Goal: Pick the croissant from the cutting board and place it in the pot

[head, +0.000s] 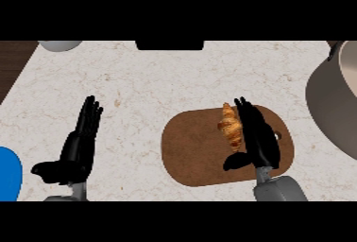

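A golden-brown croissant (230,126) lies pointing away from me on the brown oval cutting board (195,151), near its middle top. My right hand (258,137) is over the board just right of the croissant, fingers straight and pointing away, touching or almost touching its side; the thumb sticks out left below the croissant. The grey pot (336,106) stands at the right edge, only partly in view. My left hand (75,146) is held open over the counter at the left, fingers straight.
A blue object (8,174) shows at the left edge. A pale grey round thing (60,45) and a black object (169,45) sit at the counter's far edge. Dark wood (12,61) borders the counter at the top left.
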{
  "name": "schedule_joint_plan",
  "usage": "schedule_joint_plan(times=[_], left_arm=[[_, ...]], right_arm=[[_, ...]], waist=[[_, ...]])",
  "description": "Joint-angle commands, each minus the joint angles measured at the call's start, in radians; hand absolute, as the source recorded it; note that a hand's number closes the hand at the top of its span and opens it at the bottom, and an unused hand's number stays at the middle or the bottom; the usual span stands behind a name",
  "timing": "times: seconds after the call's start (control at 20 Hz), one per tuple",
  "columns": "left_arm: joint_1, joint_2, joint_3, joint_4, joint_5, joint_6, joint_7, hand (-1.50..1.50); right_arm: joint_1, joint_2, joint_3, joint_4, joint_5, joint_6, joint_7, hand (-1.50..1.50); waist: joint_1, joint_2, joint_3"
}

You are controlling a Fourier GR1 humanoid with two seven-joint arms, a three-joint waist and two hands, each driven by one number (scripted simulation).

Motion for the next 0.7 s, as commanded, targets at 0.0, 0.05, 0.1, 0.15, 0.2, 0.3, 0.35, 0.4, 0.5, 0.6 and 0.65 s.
schedule_joint_plan(times=[0.0,0.05,0.1,0.15,0.2,0.3,0.35,0.4,0.5,0.6,0.65], left_arm=[[-0.007,0.007,0.043,0.064,0.007,-0.047,-0.073,0.00],[-0.010,-0.022,0.001,0.041,-0.013,-0.008,-0.039,0.00],[-0.019,-0.023,0.005,0.025,-0.020,0.007,-0.004,0.00],[-0.009,-0.034,0.002,0.060,-0.029,0.004,-0.057,0.00],[0.052,0.026,0.029,-0.017,0.029,-0.074,-0.043,0.00],[-0.016,0.011,0.055,0.051,0.021,-0.057,-0.038,0.00],[0.006,-0.022,-0.018,-0.058,-0.038,0.000,0.062,0.00],[0.004,-0.027,0.007,-0.025,-0.039,-0.006,0.007,0.00],[0.056,-0.031,0.015,0.017,-0.030,-0.026,-0.073,0.00],[0.056,-0.041,-0.002,-0.045,-0.043,-0.020,-0.017,0.00],[-0.004,0.004,0.032,-0.028,0.013,-0.068,0.032,0.00]], right_arm=[[-0.020,-0.002,0.000,0.059,0.031,-0.026,-0.052,1.50],[-0.028,0.000,0.002,0.115,0.093,-0.167,-0.086,1.50],[-0.035,0.014,0.020,0.109,0.122,-0.170,-0.067,1.50],[-0.061,0.019,0.001,0.115,0.113,-0.187,-0.076,1.50],[-0.073,0.001,-0.031,0.142,0.088,-0.207,-0.116,1.50],[-0.101,0.055,0.008,0.136,0.152,-0.214,-0.038,1.50],[-0.072,0.038,-0.009,0.143,0.138,-0.233,-0.083,1.50],[-0.017,0.014,-0.010,0.074,0.119,-0.211,-0.102,1.50],[0.019,0.001,0.010,0.010,0.134,-0.202,-0.109,1.50],[-0.029,0.025,-0.019,0.114,0.143,-0.260,-0.133,1.50],[-0.176,0.008,-0.175,0.208,0.090,-0.182,0.000,1.50]], waist=[[0.001,0.006,0.005],[0.003,0.007,0.005],[0.003,0.007,0.005],[0.003,0.007,0.005],[0.008,0.006,0.005],[0.004,0.007,0.005],[0.004,0.006,0.005],[0.001,0.006,0.005],[-0.001,0.005,0.005],[0.003,0.006,0.005],[0.015,0.012,0.006]])
